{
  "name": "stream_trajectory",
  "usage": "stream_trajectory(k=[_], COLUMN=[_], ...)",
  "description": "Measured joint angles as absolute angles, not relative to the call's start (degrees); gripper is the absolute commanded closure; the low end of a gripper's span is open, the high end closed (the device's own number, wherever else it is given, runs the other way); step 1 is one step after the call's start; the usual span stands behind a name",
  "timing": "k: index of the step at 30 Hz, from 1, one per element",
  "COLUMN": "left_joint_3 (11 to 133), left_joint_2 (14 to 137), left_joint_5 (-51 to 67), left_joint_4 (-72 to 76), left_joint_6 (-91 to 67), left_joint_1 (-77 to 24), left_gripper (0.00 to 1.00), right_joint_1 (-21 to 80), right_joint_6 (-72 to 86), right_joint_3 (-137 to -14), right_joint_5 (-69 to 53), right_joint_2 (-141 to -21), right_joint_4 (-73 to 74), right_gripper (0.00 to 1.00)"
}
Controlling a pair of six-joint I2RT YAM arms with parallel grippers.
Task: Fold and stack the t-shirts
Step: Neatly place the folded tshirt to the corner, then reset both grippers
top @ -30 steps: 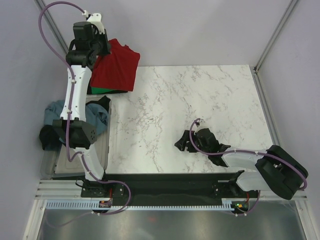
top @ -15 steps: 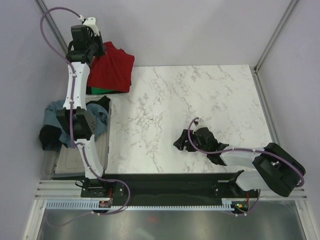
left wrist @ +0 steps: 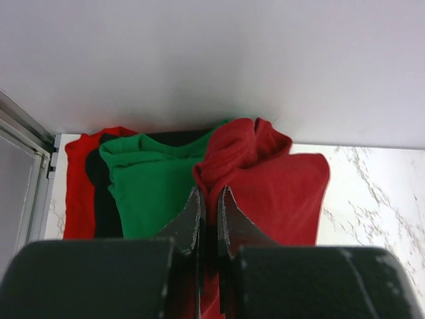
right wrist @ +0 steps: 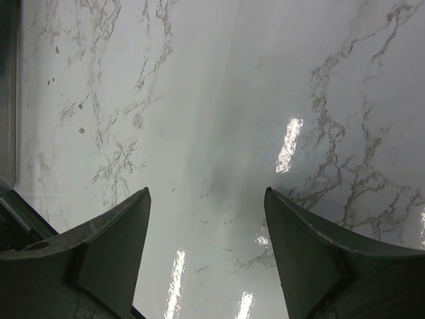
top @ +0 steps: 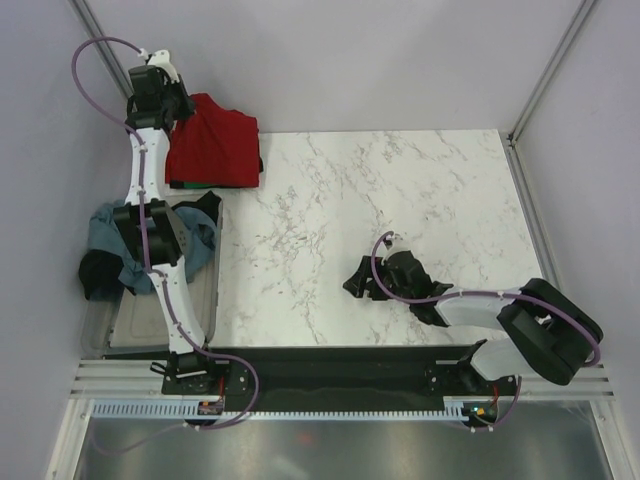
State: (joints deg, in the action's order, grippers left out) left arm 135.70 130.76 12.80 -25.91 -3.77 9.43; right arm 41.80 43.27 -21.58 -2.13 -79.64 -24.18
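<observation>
- Over the last second my left gripper [top: 160, 100] has drawn back toward the far-left corner. It has dragged the dark red t-shirt [top: 215, 150] with it, so the shirt's right edge has shifted left.
- Its fingers are pressed together, pinching a red fold. The green t-shirt [left wrist: 153, 193] shows partly uncovered beneath, so I judge the stack not yet squared.
- My right gripper [right wrist: 206, 219] is spread and empty over the bare table [top: 450, 190], toward the near-right corner.
- The wall is close behind the stack; the centre is open.

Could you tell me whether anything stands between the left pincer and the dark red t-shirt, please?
Nothing visible does: the left pincer is shut on the dark red t-shirt, whose cloth lies over the green t-shirt.
</observation>
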Motion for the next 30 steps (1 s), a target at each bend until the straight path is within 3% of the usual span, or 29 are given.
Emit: stream_trajectory(k=[3,4,5,6,12,18,24,30], left_joint_3=[138.52,139.37,139.57,139.57,139.24,136.25,124.22,106.06], left_joint_2=[134.72,136.33,137.6,139.02,146.34,144.55,130.78,107.68], left_joint_5=[13.69,13.72,13.67,13.58,13.67,13.37,11.57,9.17], left_joint_4=[-22.74,-20.86,-19.11,-17.23,-12.97,-13.04,-13.43,-13.1], left_joint_6=[-5.37,-6.04,-6.7,-7.57,-13.04,-15.66,-16.93,-18.5], left_joint_1=[11.57,12.32,12.93,13.65,16.97,16.8,14.31,10.24], left_gripper=[0.95,0.81,0.56,0.01,0.0,0.0,0.0,0.0], right_joint_1=[41.8,41.8,41.8,41.8,41.8,41.8,41.8,41.8], right_joint_6=[43.27,43.27,43.27,43.27,43.27,43.27,43.29,43.33], right_joint_3=[-21.61,-21.61,-21.67,-21.78,-22.15,-22.33,-21.63,-19.7], right_joint_5=[-2.17,-2.17,-2.2,-2.22,-2.33,-2.31,-2.11,-1.65], right_joint_2=[-79.75,-79.79,-79.85,-79.96,-80.38,-80.49,-79.42,-76.49], right_joint_4=[-24.27,-24.29,-24.32,-24.34,-24.32,-24.21,-23.97,-23.03], right_gripper=[0.22,0.22,0.22,0.22,0.22,0.22,0.22,0.22])
